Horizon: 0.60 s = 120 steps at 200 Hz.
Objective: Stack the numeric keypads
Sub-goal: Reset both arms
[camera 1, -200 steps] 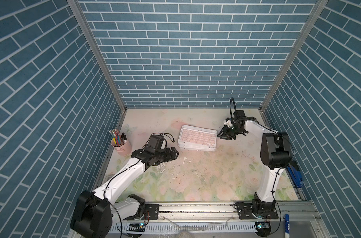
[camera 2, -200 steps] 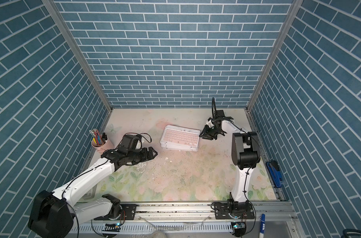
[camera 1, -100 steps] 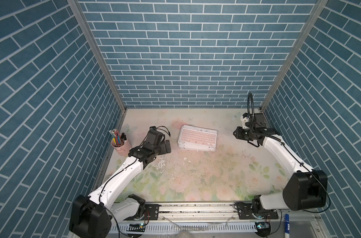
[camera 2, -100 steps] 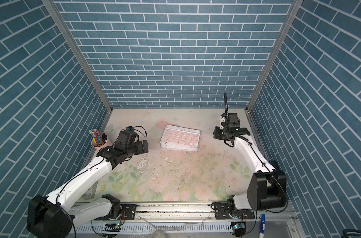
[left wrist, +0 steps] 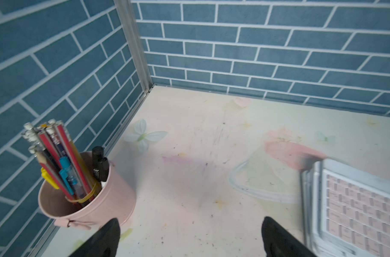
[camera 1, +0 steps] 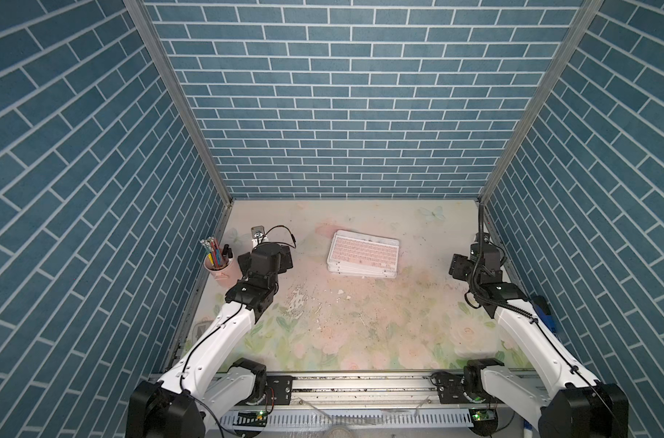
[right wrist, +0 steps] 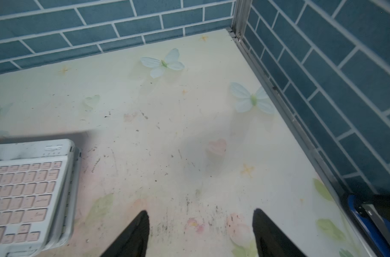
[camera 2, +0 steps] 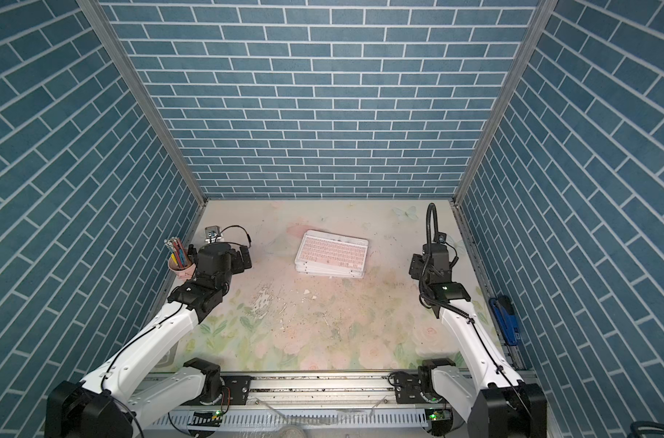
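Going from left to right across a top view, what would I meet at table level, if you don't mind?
Pink pencil cup → left gripper → stack of numeric keypads → right gripper → blue tool by the right wall.

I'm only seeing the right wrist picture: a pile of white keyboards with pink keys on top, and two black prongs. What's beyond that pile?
Observer: A pink metal bucket of pencils and pens, standing by the side wall.
Operator: Is the other arm holding something?
Observer: No, the left gripper is open and empty, beside that bucket.
Operator: Where's the pile overall?
Observer: The stack of keypads lies on the floral tabletop toward the back wall, neither arm touching it.
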Each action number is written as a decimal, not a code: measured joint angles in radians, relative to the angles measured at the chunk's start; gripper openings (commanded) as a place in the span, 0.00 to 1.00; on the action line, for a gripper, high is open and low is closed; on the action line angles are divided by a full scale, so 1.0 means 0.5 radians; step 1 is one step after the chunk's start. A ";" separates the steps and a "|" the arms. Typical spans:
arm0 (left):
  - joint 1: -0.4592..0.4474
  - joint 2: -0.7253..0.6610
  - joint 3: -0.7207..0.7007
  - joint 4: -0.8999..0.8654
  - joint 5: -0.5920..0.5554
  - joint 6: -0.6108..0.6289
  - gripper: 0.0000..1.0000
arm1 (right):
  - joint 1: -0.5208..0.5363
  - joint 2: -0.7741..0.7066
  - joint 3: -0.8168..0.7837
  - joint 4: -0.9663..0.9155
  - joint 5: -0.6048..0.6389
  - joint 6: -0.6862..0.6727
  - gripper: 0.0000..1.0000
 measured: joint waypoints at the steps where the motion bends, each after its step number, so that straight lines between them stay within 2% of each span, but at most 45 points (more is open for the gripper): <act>1: 0.003 0.000 -0.007 0.008 -0.004 0.003 1.00 | -0.001 -0.002 -0.009 0.011 0.010 0.001 0.77; 30: 0.069 0.019 -0.249 0.316 -0.117 0.159 1.00 | -0.009 -0.014 -0.231 0.287 0.217 -0.002 0.91; 59: 0.124 0.133 -0.376 0.651 -0.176 0.323 1.00 | -0.018 0.013 -0.540 0.728 0.497 -0.066 0.98; 87: 0.215 0.272 -0.440 0.929 -0.143 0.419 1.00 | -0.049 0.144 -0.809 1.240 0.619 -0.147 0.99; 120: 0.253 0.480 -0.516 1.266 -0.031 0.507 1.00 | -0.068 0.426 -0.800 1.575 0.629 -0.198 0.99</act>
